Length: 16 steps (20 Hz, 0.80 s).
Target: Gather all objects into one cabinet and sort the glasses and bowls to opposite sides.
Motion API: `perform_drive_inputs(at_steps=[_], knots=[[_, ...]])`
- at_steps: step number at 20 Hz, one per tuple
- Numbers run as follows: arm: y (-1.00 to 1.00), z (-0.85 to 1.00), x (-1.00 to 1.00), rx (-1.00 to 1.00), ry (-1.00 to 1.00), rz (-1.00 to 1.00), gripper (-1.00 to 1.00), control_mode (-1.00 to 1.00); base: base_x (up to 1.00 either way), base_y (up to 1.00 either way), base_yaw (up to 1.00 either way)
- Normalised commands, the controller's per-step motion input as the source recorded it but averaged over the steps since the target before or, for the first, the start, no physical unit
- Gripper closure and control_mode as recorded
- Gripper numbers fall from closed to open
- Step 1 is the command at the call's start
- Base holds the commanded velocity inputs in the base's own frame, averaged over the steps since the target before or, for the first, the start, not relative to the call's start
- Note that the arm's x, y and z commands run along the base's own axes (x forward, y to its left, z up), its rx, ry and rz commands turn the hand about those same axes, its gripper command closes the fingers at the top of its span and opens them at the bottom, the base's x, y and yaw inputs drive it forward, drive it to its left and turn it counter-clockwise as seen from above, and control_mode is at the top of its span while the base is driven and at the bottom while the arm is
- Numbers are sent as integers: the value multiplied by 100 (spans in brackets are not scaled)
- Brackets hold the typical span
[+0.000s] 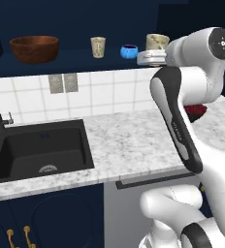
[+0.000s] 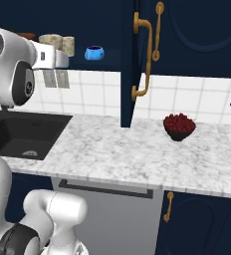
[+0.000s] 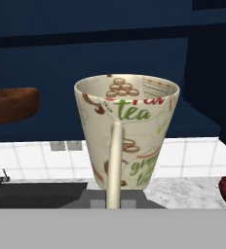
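Cream-beige and printed with "tea" lettering, the handled mug [image 3: 127,131] sits right before the hand camera, handle toward it, apparently empty; whether the jaws of the gripper [image 1: 151,58] grip it I cannot tell. It hangs at the right end of the dark navy wall cabinet's shelf [image 1: 75,63], so I judge placing is in hand: next, lower it near the patterned beige cup [image 1: 98,47]. Beyond stand the small glossy blue bowl [image 1: 129,51] and, far left, the wide reddish-brown wooden bowl [image 1: 34,48], contents unseen.
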Motion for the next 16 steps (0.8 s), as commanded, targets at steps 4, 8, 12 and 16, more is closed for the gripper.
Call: perform_drive_inputs(at_steps=[4, 8, 12, 16], knots=[[8, -43, 100, -11, 0, 1, 100, -100, 0, 0, 0], [17, -13, 95, -4, 4, 0, 100, -100, 0, 0, 0], [8, -10, 84, 0, 7, 0, 100, -100, 0, 0, 0], [22, -31, 96, 0, 17, 0, 100, -100, 0, 0, 0]])
